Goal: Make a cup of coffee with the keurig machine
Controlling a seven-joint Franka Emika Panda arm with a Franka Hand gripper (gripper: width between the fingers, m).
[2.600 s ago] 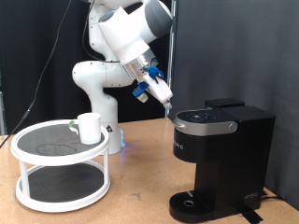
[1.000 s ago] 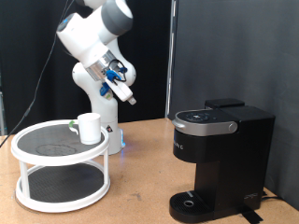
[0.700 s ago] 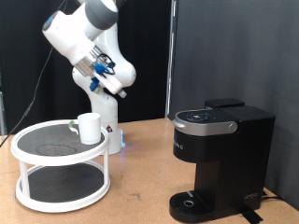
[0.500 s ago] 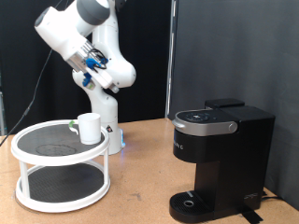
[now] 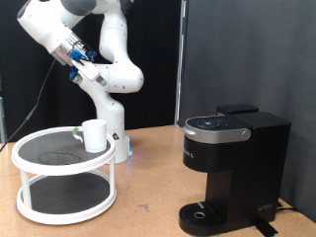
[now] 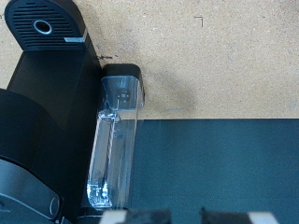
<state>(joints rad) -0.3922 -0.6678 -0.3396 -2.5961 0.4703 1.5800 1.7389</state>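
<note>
High at the exterior view's upper left, the gripper hangs well above the cup, jaws shut and empty. The cup stands on a white two-tier stand, well apart from the keurig, lid closed.

A robotics lab is showing here: black curtains are hanging behind a white robot arm, which is standing on a particle-board worktop beside a white two-tier stand.
</note>
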